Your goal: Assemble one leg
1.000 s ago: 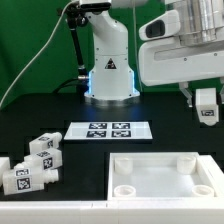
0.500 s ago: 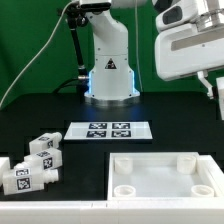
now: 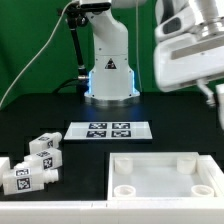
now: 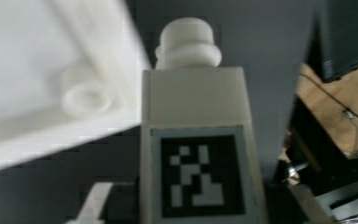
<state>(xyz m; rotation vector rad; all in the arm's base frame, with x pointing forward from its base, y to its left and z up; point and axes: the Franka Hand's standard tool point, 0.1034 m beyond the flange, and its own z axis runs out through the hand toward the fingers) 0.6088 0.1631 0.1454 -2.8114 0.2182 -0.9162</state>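
Note:
In the wrist view a white leg (image 4: 194, 120) with a black-and-white tag and a rounded peg at its far end stands between my gripper (image 4: 197, 206), which is shut on it. One finger (image 4: 98, 200) shows on each side of it. The white tray (image 4: 43, 90) with a round corner socket (image 4: 83, 98) lies below, to one side of the leg. In the exterior view my gripper (image 3: 217, 97) is high at the right edge, mostly cut off, and the held leg is partly in view below it. The tray (image 3: 165, 178) lies at the front right.
Three loose legs (image 3: 35, 160) lie in a heap at the front of the exterior view's left. The marker board (image 3: 108, 130) lies mid-table in front of the robot base (image 3: 108, 75). Green wall behind.
The arm has moved toward the exterior view's right. The held leg, visible a second ago, is now partly cut off by that view's right edge.

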